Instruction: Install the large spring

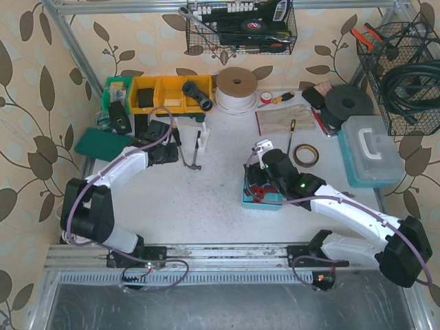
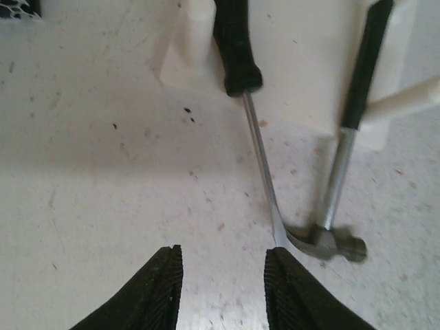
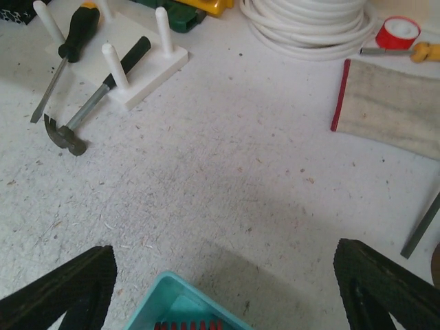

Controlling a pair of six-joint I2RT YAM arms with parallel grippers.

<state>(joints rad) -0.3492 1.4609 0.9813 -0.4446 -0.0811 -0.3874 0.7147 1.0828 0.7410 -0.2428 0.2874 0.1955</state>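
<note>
Right tool [image 3: 223, 294] spread wide over teal box [image 3: 159, 297] holding red part [image 3: 187, 324]. Left tool [image 2: 223, 289] spread, screwdriver [image 2: 236, 48] tip at its finger. We cannot make out large spring.

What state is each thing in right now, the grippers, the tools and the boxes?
Left gripper: open, empty.
Right gripper: open, empty.
Screwdriver: lying, handle on white rack.
Hammer: lying, head on table, handle on rack.
Teal box: top open, red item inside.
Storage case: lid shut.

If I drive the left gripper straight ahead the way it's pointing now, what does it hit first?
Most likely the screwdriver: its blade tip lies just ahead of one finger of the open left gripper. The hammer has its head just beyond that. Depth is hard to judge from the wrist view.
</note>
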